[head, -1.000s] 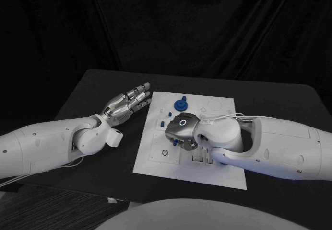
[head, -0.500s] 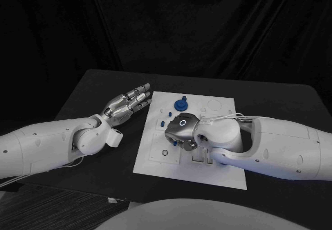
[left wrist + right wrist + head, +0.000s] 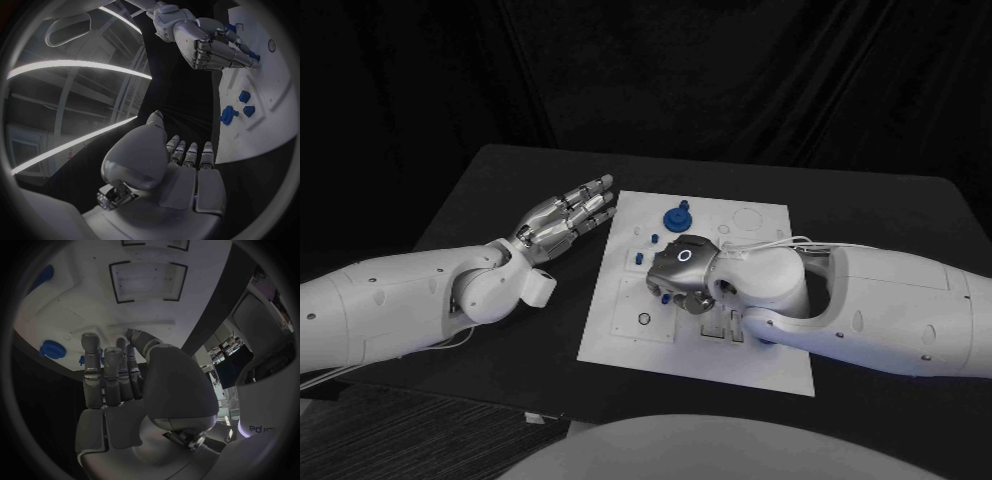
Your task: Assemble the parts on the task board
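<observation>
We identify the setting as a robotics laboratory or test cell. A black table [image 3: 877, 215] stands against black curtain backdrops [image 3: 733, 70], isolating the work area. A white task board [image 3: 625, 330] with printed outlines and recesses serves as a standardised test fixture. In the left wrist view, long ceiling light strips [image 3: 75, 65] and exposed overhead structure indicate an industrial-type interior.
</observation>
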Robot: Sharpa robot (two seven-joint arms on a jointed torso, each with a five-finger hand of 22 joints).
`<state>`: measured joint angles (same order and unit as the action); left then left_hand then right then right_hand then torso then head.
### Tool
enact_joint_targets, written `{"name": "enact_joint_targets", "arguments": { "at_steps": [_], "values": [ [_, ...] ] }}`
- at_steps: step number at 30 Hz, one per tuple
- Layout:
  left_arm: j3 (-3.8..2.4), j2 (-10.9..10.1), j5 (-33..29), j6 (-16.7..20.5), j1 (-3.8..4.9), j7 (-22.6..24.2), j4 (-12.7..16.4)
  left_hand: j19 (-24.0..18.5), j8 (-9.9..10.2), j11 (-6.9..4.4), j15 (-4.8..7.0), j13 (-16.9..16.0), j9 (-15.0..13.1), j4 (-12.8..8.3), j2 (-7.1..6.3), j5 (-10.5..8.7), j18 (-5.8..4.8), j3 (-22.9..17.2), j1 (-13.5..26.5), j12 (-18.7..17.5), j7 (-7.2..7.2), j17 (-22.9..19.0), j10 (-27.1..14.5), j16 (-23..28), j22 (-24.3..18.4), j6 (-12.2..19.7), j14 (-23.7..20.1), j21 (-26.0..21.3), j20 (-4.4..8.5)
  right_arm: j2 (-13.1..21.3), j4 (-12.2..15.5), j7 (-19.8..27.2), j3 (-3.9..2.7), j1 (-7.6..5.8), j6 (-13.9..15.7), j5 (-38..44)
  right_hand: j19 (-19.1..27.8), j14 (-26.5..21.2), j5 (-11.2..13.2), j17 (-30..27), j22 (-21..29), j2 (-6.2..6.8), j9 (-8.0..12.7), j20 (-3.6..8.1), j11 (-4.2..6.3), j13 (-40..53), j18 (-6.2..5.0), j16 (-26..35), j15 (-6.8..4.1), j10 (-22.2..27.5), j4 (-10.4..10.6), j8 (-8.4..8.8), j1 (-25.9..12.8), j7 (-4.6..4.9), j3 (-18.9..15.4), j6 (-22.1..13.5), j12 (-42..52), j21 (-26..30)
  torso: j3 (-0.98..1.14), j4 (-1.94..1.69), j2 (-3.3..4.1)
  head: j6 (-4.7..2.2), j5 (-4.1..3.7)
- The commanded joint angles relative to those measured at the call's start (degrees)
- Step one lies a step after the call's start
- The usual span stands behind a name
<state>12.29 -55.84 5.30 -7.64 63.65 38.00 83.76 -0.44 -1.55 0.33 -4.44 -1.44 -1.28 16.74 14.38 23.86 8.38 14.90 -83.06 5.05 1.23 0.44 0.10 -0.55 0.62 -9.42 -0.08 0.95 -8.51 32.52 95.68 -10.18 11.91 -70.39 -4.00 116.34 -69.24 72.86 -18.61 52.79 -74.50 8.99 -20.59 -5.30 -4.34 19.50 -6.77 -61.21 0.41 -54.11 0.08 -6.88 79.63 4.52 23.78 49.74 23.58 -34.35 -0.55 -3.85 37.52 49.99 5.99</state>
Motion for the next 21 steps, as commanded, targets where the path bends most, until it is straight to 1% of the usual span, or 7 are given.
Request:
{"name": "enact_joint_targets", "arguments": {
  "at_steps": [1,5,6,7,9,14,21],
  "values": [
    [-0.04,-0.1,0.0,-0.6,-0.08,0.6,0.1,0.4,0.0,0.14,-0.85,0.5,-0.2,-0.2,0.92,1.09,-0.84,-1.2,0.1,0.7,0.21,-0.4,0.0,0.5,-0.6,-0.2,0.1,-1.0,-0.29,0.9,0.5,-1.0,-0.03,0.11,2.7,0.7,1.9,-2.5,5.2,-2.3,-1.7,0.7,2.1,-0.49,-1.27,-2.3,-2.92,3.1,0.18,8.8,0.9,2.99,-1.9,-2.18,-1.8,-5.7,-4.7,4.8,-0.01,0.02,-0.03,0.01,0.15],
    [-0.04,-0.2,0.0,-0.6,-0.09,0.6,0.1,0.4,-0.1,0.15,-0.86,0.5,-0.2,-0.2,0.92,1.15,-0.84,-1.2,0.0,0.7,0.28,-0.4,0.0,0.5,-0.6,-0.3,0.1,-1.0,-0.31,2.2,1.0,-0.9,-0.03,-0.16,5.1,0.1,1.6,-3.1,10.0,-3.1,-0.9,0.55,4.4,-0.91,-1.36,-4.2,-3.17,3.3,0.09,14.3,4.1,2.89,-1.0,-3.52,-8.2,-8.4,-5.7,7.8,0.0,0.01,-0.03,0.01,0.19],
    [-0.04,-0.2,0.0,-0.6,-0.09,0.6,0.1,0.4,-0.1,0.15,-0.86,0.5,-0.2,-0.2,0.92,1.15,-0.84,-1.2,0.0,0.7,0.28,-0.4,0.0,0.5,-0.6,-0.3,0.1,-1.0,-0.31,2.7,1.1,-0.7,-0.03,-0.36,6.1,-0.7,1.3,-3.1,11.3,-3.4,-0.7,1.12,5.4,-0.98,-1.43,-5.0,-3.09,3.5,-0.06,15.9,6.2,2.91,-0.1,-3.81,-10.4,-9.6,-6.2,8.5,0.0,0.0,-0.03,0.01,0.18],
    [-0.04,-0.3,0.0,-0.6,-0.09,0.6,0.2,0.4,-0.1,0.15,-0.85,0.5,-0.2,-0.3,0.91,1.16,-0.83,-1.2,0.0,0.7,0.29,-0.4,0.0,0.5,-0.6,-0.3,0.1,-1.0,-0.31,3.1,1.2,-0.5,-0.03,-0.55,7.1,-1.6,0.9,-3.3,13.5,-4.1,-0.3,3.5,7.0,-1.08,-1.49,-6.5,-3.03,3.9,-0.08,17.9,12.7,2.81,2.8,-4.33,-13.5,-11.4,-6.6,9.9,0.01,0.01,-0.04,0.01,0.2],
    [-0.04,-0.4,0.0,-0.6,-0.09,0.6,0.2,0.4,-0.1,0.15,-0.85,0.5,-0.2,-0.3,0.91,1.16,-0.83,-1.2,0.0,0.7,0.29,-0.4,0.0,0.5,-0.6,-0.3,0.1,-1.0,-0.31,4.2,1.4,0.0,-0.03,-1.1,9.4,-3.9,0.8,-3.3,14.5,-4.3,-0.1,5.29,8.7,-0.82,-1.24,-7.7,-3.33,4.0,0.15,20.2,16.8,3.26,4.7,-5.32,-15.3,-14.8,-7.4,10.8,0.02,0.02,-0.05,0.01,0.28],
    [-0.04,-0.6,0.0,-0.4,-0.1,0.7,0.3,0.4,-0.1,0.15,-0.85,0.5,-0.2,-0.3,0.88,1.16,-0.82,-1.2,0.0,0.7,0.3,-0.4,0.0,0.5,-0.6,-0.4,0.1,-1.0,-0.32,7.6,1.8,2.2,-0.04,-3.32,16.7,-10.6,-0.2,-2.6,15.4,-3.3,-0.5,7.72,10.1,-1.08,-2.03,-9.5,-2.96,2.9,0.47,23.3,17.1,3.1,1.2,-4.56,-18.2,-16.5,-8.2,9.8,0.01,0.05,-0.09,0.01,0.42],
    [-0.04,-0.7,0.0,-0.3,-0.1,0.7,0.3,0.4,-0.1,0.15,-0.85,0.5,-0.2,-0.3,0.86,1.16,-0.82,-1.2,0.0,0.7,0.31,-0.4,0.0,0.5,-0.6,-0.4,0.1,-1.0,-0.32,12.9,1.9,5.9,-0.04,-6.09,25.6,-22.5,-3.4,0.4,14.5,0.6,-2.4,6.18,9.1,-1.67,-3.0,-10.0,-2.23,-1.0,0.74,18.9,17.0,0.51,-1.5,-1.85,-17.7,-8.6,-4.6,4.3,0.0,0.03,-0.05,0.01,0.05]
  ]
}}
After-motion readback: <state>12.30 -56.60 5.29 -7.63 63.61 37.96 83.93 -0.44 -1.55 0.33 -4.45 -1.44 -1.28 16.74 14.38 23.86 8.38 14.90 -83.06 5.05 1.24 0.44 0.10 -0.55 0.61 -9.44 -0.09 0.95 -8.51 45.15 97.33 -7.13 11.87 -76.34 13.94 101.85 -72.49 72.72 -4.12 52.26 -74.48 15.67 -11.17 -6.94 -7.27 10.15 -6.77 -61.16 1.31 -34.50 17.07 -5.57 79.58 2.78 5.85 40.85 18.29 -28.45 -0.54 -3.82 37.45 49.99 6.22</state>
